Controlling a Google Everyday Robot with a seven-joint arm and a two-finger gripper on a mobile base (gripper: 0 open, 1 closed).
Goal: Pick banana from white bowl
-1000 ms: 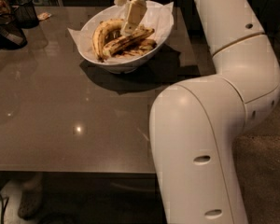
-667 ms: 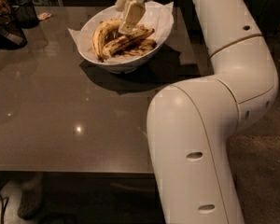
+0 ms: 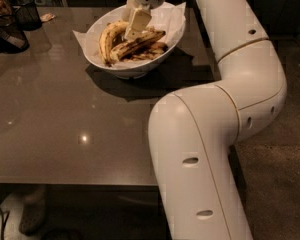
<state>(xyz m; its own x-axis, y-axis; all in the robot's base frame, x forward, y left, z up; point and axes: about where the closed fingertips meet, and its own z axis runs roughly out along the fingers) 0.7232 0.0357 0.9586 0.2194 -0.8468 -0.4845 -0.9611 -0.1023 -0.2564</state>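
Observation:
The white bowl point(image 3: 120, 69) stands at the far side of the table, lined with crinkled white paper point(image 3: 172, 14). In it lie a long, slim, brown-streaked banana point(image 3: 140, 43) and a plumper yellow banana point(image 3: 107, 36) to its left. More dark banana pieces lie under them. My gripper point(image 3: 136, 26) reaches down into the bowl from behind. Its tip is at the slim banana's upper middle, between the two bananas. The slim banana lies in the bowl.
The brown table point(image 3: 65, 119) extends toward me, with its front edge near the bottom. A black mesh cup point(image 3: 27, 13) and a dark object point(image 3: 5, 34) stand at the far left. My white arm point(image 3: 225, 114) fills the right side. A shoe point(image 3: 32, 216) shows under the table.
The gripper has stayed in the bowl, dipping slightly toward the slim banana. The arm's elbow has shifted a little. The bananas have not moved.

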